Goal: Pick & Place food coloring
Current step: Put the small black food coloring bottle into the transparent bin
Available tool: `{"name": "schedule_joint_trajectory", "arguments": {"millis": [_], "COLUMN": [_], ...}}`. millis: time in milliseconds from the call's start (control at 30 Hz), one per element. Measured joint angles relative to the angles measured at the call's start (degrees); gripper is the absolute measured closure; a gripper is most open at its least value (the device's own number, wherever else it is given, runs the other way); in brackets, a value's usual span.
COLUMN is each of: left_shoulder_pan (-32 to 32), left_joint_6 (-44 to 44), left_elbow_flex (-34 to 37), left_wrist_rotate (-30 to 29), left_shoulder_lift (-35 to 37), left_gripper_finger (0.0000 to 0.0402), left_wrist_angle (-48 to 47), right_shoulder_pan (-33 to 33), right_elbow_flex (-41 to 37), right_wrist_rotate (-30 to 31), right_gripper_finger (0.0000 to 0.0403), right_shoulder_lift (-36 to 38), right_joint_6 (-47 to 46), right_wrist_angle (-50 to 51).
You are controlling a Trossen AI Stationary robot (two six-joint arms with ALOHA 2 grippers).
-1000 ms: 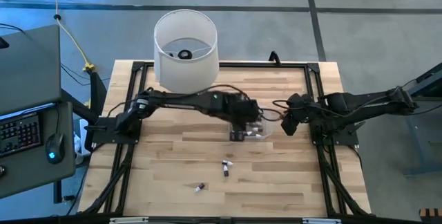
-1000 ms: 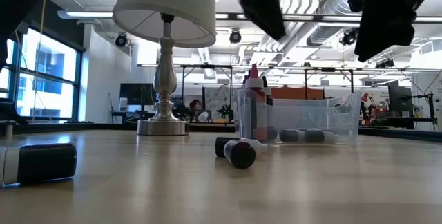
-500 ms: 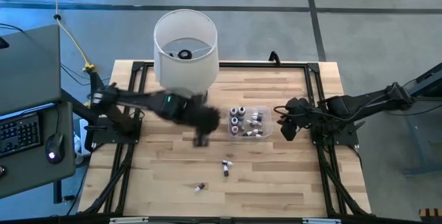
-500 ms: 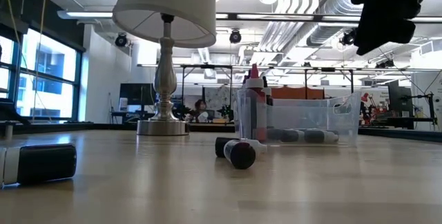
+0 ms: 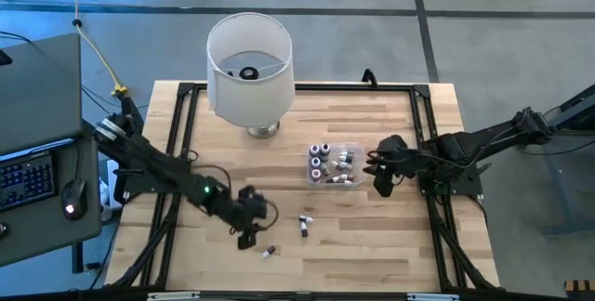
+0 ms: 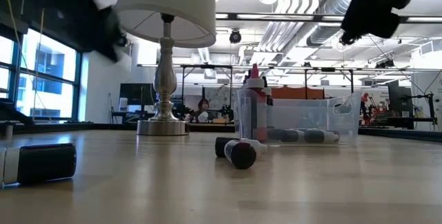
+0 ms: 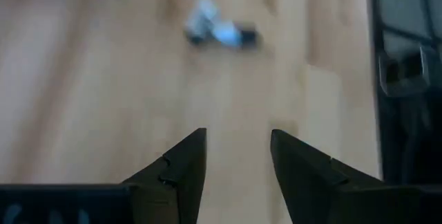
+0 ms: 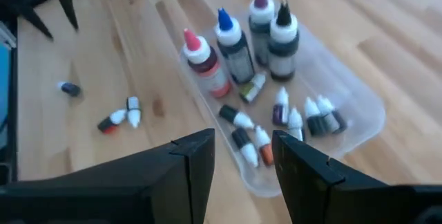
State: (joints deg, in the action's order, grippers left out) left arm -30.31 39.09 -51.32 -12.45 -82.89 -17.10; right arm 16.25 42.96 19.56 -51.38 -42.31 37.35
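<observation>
Several food coloring bottles stand and lie in the clear tub point(image 5: 335, 164) point(image 8: 290, 106). Two more lie side by side on the wood point(image 5: 304, 223) point(image 8: 123, 117). A single one lies nearer the front edge point(image 5: 268, 252) point(image 8: 69, 88) point(image 7: 221, 32). My left gripper point(image 5: 247, 239) point(image 7: 237, 141) hovers open just left of that single bottle, tilted down toward it, with nothing between its fingers. My right gripper point(image 5: 380, 184) point(image 8: 242, 148) hangs open beside the tub's right end, above the table, and holds nothing.
A white-shaded lamp point(image 5: 249, 64) stands at the table's far side, left of the middle. The low view shows a loose bottle lying in front of the tub point(image 6: 238, 153) and a dark one at the left point(image 6: 45, 163). A black frame point(image 5: 177, 152) runs along the table's edges.
My left gripper has swung fast from above the tub toward the table's left and near edge, sinking and rolling as it went, and now hangs by the single bottle at the front. My right gripper has shifted a little toward the near edge beside the tub. Bottles on the wood have stayed put.
</observation>
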Motion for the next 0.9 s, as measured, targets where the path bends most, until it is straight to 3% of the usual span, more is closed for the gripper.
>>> {"name": "schedule_joint_trajectory", "arguments": {"millis": [133, 433, 567, 767, 900], "left_shoulder_pan": [-2.75, -9.06, -9.50, -9.44, -8.99], "left_joint_6": [-0.98, -3.92, -3.69, 0.21, 2.11], "left_elbow_flex": [3.54, 3.56, 3.55, 3.56, 3.56], "left_wrist_rotate": [4.23, 3.98, 3.93, -4.80, -4.53], "left_shoulder_lift": [-3.95, -8.93, -9.01, -9.01, -9.01], "left_gripper_finger": [0.0241, 0.0241, 0.0241, 0.0241, 0.0241], "left_wrist_angle": [4.25, 11.45, 13.37, 15.00, 14.47], "right_shoulder_pan": [-0.10, -0.14, -0.14, -0.22, -0.26], "right_elbow_flex": [0.01, 0.04, 0.04, 0.04, 0.04], "right_wrist_rotate": [2.37, 5.59, 6.05, 11.92, 11.71], "right_gripper_finger": [0.0265, 0.0265, 0.0265, 0.0265, 0.0265], "right_shoulder_lift": [-0.13, -0.37, -0.37, -0.39, -0.43], "right_joint_6": [4.22, 5.59, 12.18, 20.40, 22.59], "right_wrist_angle": [-3.07, -11.09, -12.18, -12.85, -13.43]}}
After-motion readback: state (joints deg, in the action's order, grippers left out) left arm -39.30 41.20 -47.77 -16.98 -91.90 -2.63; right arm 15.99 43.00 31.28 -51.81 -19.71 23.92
